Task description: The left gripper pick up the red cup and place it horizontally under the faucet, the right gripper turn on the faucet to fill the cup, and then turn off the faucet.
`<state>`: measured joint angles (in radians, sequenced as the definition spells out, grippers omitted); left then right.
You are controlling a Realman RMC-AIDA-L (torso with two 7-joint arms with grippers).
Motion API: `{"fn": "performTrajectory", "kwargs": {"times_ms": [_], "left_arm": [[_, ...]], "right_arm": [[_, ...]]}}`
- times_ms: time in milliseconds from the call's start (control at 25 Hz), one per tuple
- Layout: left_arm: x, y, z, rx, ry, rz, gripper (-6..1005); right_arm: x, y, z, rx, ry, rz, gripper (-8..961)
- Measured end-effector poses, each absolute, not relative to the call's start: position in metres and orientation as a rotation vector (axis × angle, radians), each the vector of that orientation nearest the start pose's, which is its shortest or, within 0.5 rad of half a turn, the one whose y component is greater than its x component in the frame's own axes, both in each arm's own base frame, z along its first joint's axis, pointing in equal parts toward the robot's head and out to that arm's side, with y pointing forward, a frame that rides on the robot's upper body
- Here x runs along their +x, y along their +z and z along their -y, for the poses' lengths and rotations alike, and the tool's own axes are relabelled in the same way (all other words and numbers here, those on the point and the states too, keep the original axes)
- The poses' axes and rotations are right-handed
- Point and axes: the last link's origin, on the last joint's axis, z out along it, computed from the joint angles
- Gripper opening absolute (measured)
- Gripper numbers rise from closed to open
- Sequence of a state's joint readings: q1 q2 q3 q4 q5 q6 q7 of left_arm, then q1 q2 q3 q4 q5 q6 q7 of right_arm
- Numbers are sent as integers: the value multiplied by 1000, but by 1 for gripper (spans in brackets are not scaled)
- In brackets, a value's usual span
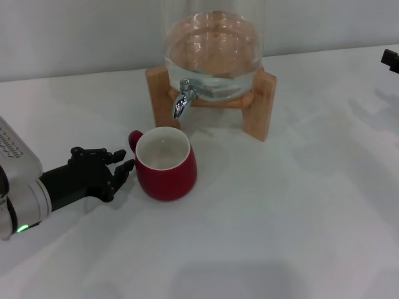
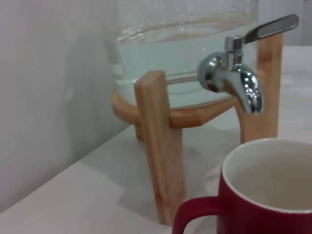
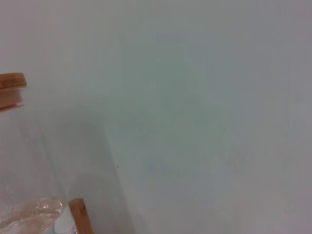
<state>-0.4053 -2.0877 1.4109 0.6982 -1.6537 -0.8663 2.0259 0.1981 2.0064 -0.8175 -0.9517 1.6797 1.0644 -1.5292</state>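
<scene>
The red cup [image 1: 164, 163] stands upright on the white table, mouth up and white inside, its small handle [image 1: 134, 138] turned to the back left. It sits just in front of the chrome faucet [image 1: 184, 98] and slightly left of the spout. My left gripper [image 1: 126, 159] lies low on the table left of the cup, part open, its fingertips close to the cup's wall below the handle with nothing between them. The left wrist view shows the cup [image 2: 265, 195] close up, with the faucet [image 2: 234, 80] above and behind it. Only a black bit of my right gripper [image 1: 391, 60] shows at the far right edge.
The faucet belongs to a clear glass dispenser [image 1: 212, 50] holding water, on a wooden stand [image 1: 259, 103] near the back wall. The stand's front legs flank the spout. The right wrist view shows the wall and a wooden stand post [image 3: 80, 217].
</scene>
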Motion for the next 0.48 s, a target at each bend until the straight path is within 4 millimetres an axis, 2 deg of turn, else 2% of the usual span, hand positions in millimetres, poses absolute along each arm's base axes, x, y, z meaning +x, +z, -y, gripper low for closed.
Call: {"fn": "performTrajectory", "kwargs": {"times_ms": [480], "left_arm": [[-255,-68,-335,-2580,-353,267,231]], "right_arm": [[339,132,-334,-1847,761,-872,794]]}}
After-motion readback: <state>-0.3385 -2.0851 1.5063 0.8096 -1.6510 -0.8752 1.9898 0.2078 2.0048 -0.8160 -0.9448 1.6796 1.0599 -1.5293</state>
